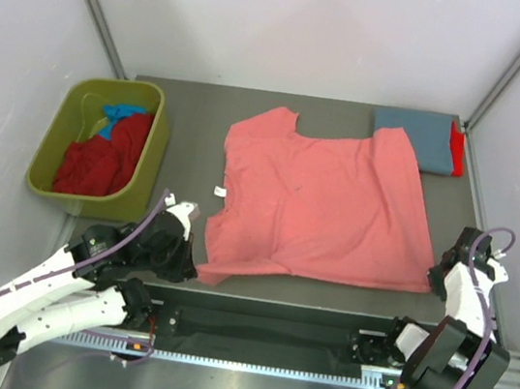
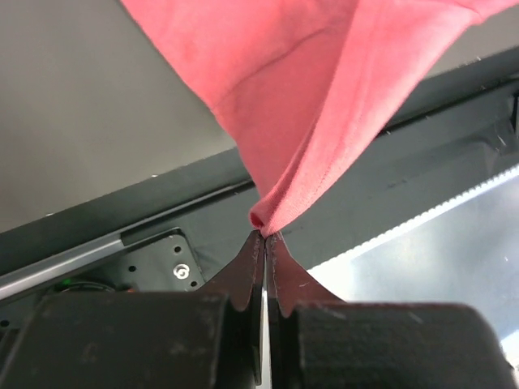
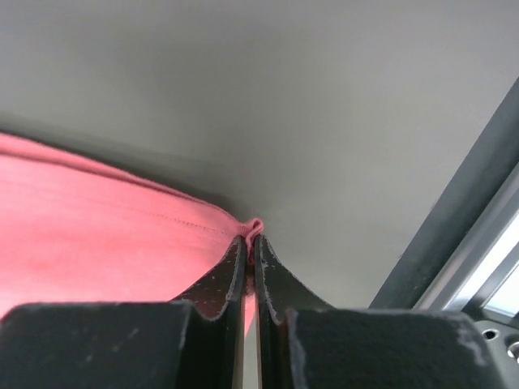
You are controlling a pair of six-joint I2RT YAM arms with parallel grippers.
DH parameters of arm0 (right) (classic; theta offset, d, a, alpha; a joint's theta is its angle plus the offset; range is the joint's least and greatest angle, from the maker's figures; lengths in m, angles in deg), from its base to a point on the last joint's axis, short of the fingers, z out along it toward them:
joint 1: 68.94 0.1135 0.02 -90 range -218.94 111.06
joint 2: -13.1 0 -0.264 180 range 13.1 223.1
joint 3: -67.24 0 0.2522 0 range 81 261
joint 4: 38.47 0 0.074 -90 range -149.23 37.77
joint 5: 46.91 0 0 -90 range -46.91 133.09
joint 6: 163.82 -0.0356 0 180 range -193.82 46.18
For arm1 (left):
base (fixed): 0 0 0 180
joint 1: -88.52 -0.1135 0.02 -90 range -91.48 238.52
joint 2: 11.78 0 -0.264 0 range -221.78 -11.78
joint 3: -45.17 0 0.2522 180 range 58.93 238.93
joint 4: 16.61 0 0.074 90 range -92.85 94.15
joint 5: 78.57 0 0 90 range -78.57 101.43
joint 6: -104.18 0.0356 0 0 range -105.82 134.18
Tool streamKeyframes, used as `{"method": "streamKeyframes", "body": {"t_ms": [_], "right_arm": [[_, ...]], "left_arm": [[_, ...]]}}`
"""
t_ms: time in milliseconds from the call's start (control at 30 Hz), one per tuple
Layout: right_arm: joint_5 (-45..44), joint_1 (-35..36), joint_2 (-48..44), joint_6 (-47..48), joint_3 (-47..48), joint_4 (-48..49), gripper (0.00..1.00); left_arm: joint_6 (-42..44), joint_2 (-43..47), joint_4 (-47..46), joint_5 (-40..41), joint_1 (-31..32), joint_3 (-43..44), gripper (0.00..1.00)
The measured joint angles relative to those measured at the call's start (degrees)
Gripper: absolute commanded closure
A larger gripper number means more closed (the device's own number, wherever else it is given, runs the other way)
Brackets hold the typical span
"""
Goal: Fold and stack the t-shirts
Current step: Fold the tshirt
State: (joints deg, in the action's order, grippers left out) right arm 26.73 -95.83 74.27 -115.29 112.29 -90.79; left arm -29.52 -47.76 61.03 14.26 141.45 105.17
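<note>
I've got the left gripper (image 2: 265, 235) and right gripper (image 3: 250, 237) each clenched on a near corner of the salmon-pink t-shirt (image 1: 322, 204), I judge to tension it flat for folding. It lies right of the olive-green bin (image 1: 51, 136), its long axis running away from the bin and its neck notch seemingly on the edge facing the bin.

Soft matt cloth salmon-pink t-shirt (image 1: 322, 204), smooth olive plastic bin (image 1: 51, 149), matt grey table (image 1: 204, 108)
</note>
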Motion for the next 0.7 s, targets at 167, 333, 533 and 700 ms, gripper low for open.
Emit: {"method": "streamKeyframes", "body": {"t_ms": [167, 333, 533, 700], "right_arm": [[2.5, 0.0, -1.7, -0.2, -0.5, -0.1, 0.85], [4.6, -0.1, -1.7, 1.0, -0.4, 0.0, 1.0], [3.0, -0.2, -4.2, 1.9, 0.0, -0.5, 1.0], [-1.4, -0.2, -6.2, 0.6, 2.6, -3.1, 1.0]], "left_arm": [[0.4, -0.2, -0.8, -3.0, 0.0, -1.0, 1.0], [1.2, -2.6, -1.7, -2.7, 0.0, -0.5, 1.0], [1.6, -8.6, -4.9, -2.3, 0.0, 0.0, 1.0], [1.6, -11.0, -5.0, -1.3, 0.0, 1.3, 1.0]]}}
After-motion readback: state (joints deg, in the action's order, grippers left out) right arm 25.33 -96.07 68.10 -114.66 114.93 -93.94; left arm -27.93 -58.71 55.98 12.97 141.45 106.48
